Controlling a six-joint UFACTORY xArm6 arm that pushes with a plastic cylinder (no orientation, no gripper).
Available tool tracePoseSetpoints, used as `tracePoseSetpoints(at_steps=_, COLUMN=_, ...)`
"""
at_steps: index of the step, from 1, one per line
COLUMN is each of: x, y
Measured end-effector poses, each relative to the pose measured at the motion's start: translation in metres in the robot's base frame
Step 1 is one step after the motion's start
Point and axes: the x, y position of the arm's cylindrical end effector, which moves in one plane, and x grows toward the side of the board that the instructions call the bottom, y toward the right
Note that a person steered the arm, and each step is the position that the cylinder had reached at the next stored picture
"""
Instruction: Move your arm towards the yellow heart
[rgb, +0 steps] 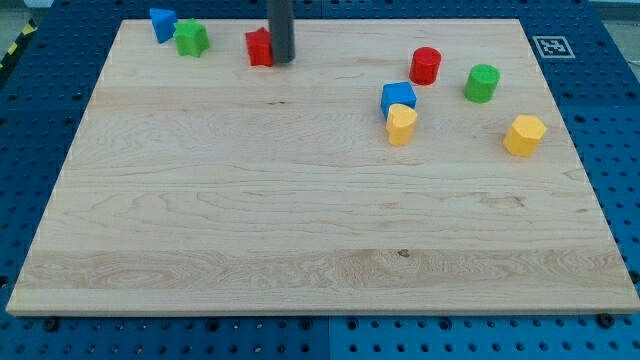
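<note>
The yellow heart (401, 124) lies right of the board's middle, touching the blue cube (398, 97) just above it. My tip (283, 58) is near the view's top, left of centre, touching the right side of a red block (260, 47). The tip is well to the left of and above the yellow heart.
A blue block (162, 24) and a green block (190, 38) sit at the top left. A red cylinder (426, 65) and a green cylinder (481, 82) stand at the upper right. A yellow hexagonal block (524, 134) lies at the right. The wooden board (300, 230) rests on a blue pegboard table.
</note>
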Motion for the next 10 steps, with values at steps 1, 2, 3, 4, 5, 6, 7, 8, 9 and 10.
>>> tracePoseSetpoints(at_steps=1, x=-0.01, y=-0.034)
tracePoseSetpoints(at_steps=2, x=-0.018, y=-0.059)
tracePoseSetpoints(at_steps=3, x=-0.019, y=-0.074)
tracePoseSetpoints(at_steps=4, x=-0.011, y=-0.051)
tracePoseSetpoints(at_steps=5, x=0.033, y=-0.02)
tracePoseSetpoints(at_steps=6, x=0.1, y=-0.013)
tracePoseSetpoints(at_steps=7, x=0.183, y=0.04)
tracePoseSetpoints(at_steps=8, x=0.218, y=0.15)
tracePoseSetpoints(at_steps=9, x=0.197, y=0.222)
tracePoseSetpoints(at_steps=10, x=0.183, y=0.205)
